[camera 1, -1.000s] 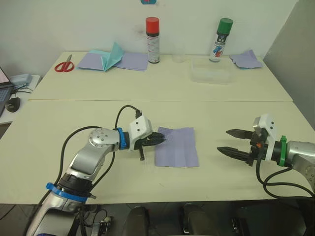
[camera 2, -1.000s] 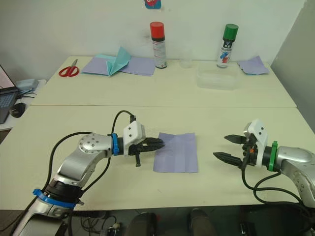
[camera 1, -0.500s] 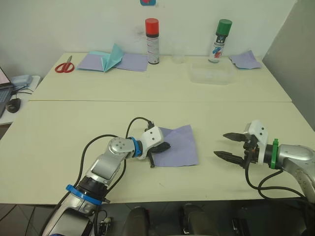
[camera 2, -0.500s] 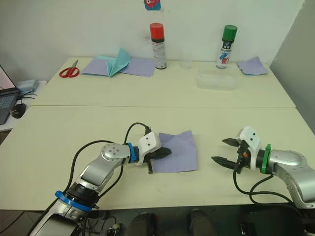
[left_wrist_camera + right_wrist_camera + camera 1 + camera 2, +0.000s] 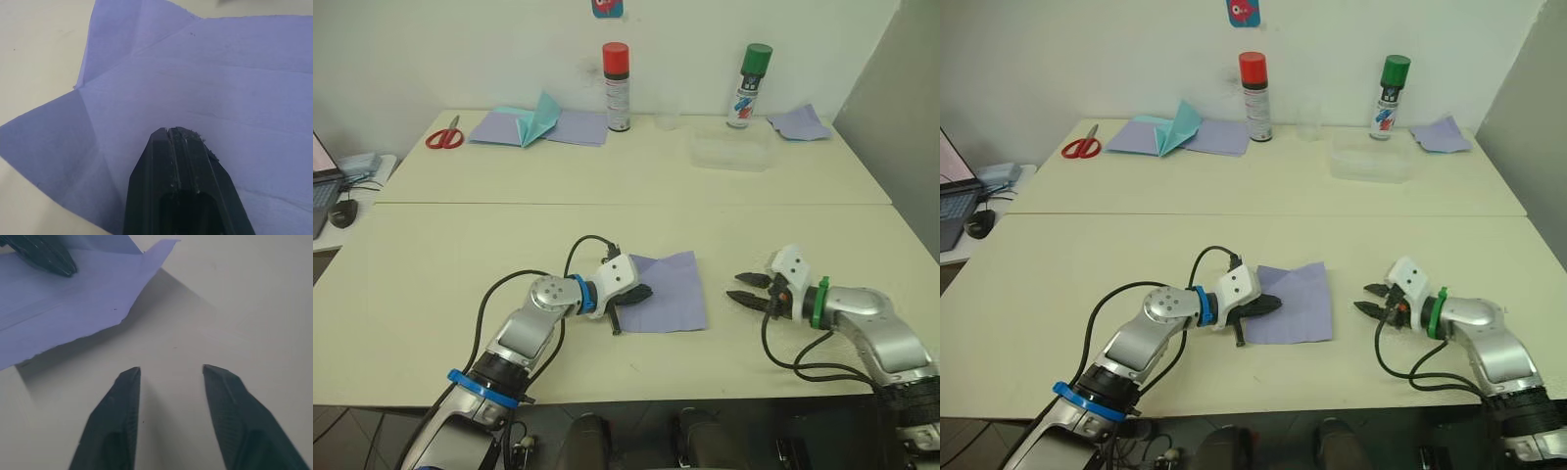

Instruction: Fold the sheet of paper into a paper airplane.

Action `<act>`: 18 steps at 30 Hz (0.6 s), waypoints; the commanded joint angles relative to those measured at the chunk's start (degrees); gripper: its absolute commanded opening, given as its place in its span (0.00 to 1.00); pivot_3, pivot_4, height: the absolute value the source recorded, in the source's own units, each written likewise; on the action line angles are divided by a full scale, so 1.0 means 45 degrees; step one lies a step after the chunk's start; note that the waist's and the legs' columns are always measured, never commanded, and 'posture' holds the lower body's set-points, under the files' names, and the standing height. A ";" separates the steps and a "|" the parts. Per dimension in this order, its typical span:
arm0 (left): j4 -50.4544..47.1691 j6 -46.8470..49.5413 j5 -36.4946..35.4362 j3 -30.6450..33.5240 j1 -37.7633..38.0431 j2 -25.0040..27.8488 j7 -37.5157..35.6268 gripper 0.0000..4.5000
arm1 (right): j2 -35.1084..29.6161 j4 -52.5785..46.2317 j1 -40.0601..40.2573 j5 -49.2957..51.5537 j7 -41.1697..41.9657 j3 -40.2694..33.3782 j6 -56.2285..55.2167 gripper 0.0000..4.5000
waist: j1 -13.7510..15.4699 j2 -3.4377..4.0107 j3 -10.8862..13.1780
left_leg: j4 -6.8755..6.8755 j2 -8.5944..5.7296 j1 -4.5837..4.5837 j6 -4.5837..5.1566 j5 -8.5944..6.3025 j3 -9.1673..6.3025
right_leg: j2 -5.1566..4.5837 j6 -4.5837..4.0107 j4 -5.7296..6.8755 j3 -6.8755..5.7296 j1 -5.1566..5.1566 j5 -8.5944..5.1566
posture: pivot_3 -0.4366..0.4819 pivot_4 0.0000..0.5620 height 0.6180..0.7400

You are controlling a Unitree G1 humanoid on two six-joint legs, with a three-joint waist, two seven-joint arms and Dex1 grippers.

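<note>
Far left edge of the frame: a laptop [image 5: 321, 162] and a dark mouse [image 5: 342, 212] on a side surface.

Upper left, back table [image 5: 636, 176]: red scissors [image 5: 440, 135]; flat lavender sheets [image 5: 578, 125] with a teal pointed paper piece [image 5: 538, 113] standing on them.

Upper centre: a red-capped spray can [image 5: 616, 86]; beside it, what seems to be a small clear cup [image 5: 667, 119], hard to make out.

Centre left, front table: left gripper [image 5: 639, 292], fingers closed together, tips lying on the left part of the sheet of paper [image 5: 671, 294]. Whether paper is nipped between them or only pressed under them is not plain from the wrist view.

Centre: the sheet of paper, lavender, roughly square, lying on the front table, crossed by crease lines. The wrist views show its edges lifting slightly off the surface. Handling, by judgement: very light, limp, easily torn or creased astray, and apt to slide on the smooth tabletop unless pinned. Best hold: a raised corner or free edge, with the other gripper pressing the sheet flat.

Centre right: right gripper [image 5: 741, 288], fingers spread, empty, pointing toward the sheet's right edge and near it without touching.

Upper right: a clear plastic tray [image 5: 732, 149]; a green-capped spray can [image 5: 750, 84]; a small wrinkly lavender scrap [image 5: 800, 121].
</note>
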 commanded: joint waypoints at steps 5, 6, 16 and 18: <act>0.0052 0.0348 0.0350 -0.0295 0.0626 0.0014 0.0064 0.00 | 0.0627 0.0307 -0.0480 -0.0542 0.0262 0.0509 -0.0639 0.01 | -0.0002 0.0004 -0.0007 | -0.0001 0.0002 0.0005 0.0000 0.0000 0.0001 | 0.0000 0.0000 0.0000 0.0001 0.0001 0.0000 | 0.48 0.27 1.00; 0.0024 0.0384 0.0332 -0.0281 0.0648 0.0009 0.0082 0.00 | 0.0808 0.0102 -0.0491 -0.0293 0.0444 0.0557 -0.0572 0.01 | -0.0002 0.0004 -0.0008 | -0.0002 0.0004 0.0006 0.0000 0.0000 0.0001 | 0.0001 0.0000 0.0000 -0.0001 0.0002 0.0000 | 0.48 0.27 1.00; 0.0047 0.0419 0.0354 -0.0268 0.0653 0.0033 0.0188 0.00 | 0.2261 -0.1540 -0.0737 0.1416 0.0525 0.0299 0.1105 0.01 | -0.0001 0.0007 -0.0011 | -0.0002 0.0015 0.0013 -0.0001 0.0000 -0.0004 | 0.0009 -0.0001 0.0005 0.0004 0.0009 0.0000 | 0.48 0.27 1.00; 0.0098 0.0397 0.0394 -0.0314 0.0638 -0.0011 0.0220 0.00 | 0.2499 -0.1689 -0.0806 0.1651 0.0479 0.0283 0.1325 0.01 | -0.0001 0.0008 -0.0011 | -0.0003 0.0015 0.0013 -0.0001 0.0000 -0.0004 | 0.0009 -0.0001 0.0005 0.0002 0.0009 0.0000 | 0.48 0.27 1.00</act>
